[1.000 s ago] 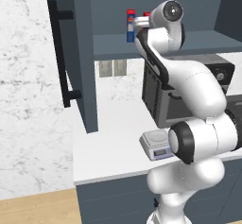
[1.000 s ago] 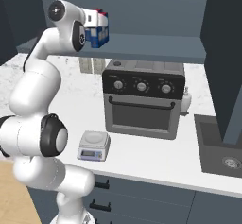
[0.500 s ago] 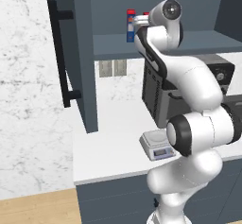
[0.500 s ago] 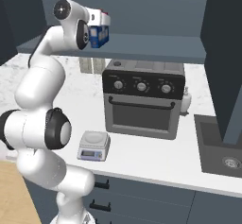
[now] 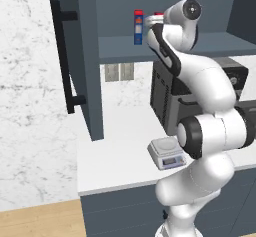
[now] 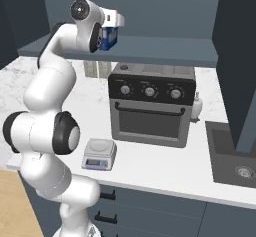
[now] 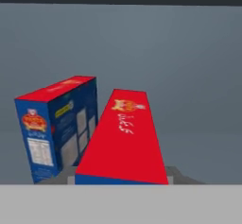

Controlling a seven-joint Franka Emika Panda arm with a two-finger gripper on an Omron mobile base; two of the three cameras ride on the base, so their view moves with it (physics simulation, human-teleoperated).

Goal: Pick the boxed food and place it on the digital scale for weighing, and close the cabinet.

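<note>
Even, flat rendered light around me; soft shadow under the cabinet (image 5: pixel 85 56), no glare, edges slightly soft everywhere.

The white arm reaches high and forward, its claw (image 6: pixel 116 20) open.

slim box (image 7: pixel 56 128) crowding boxed food (image 7: pixel 124 135), open cabinet door (image 5: pixel 85 56) left
</note>
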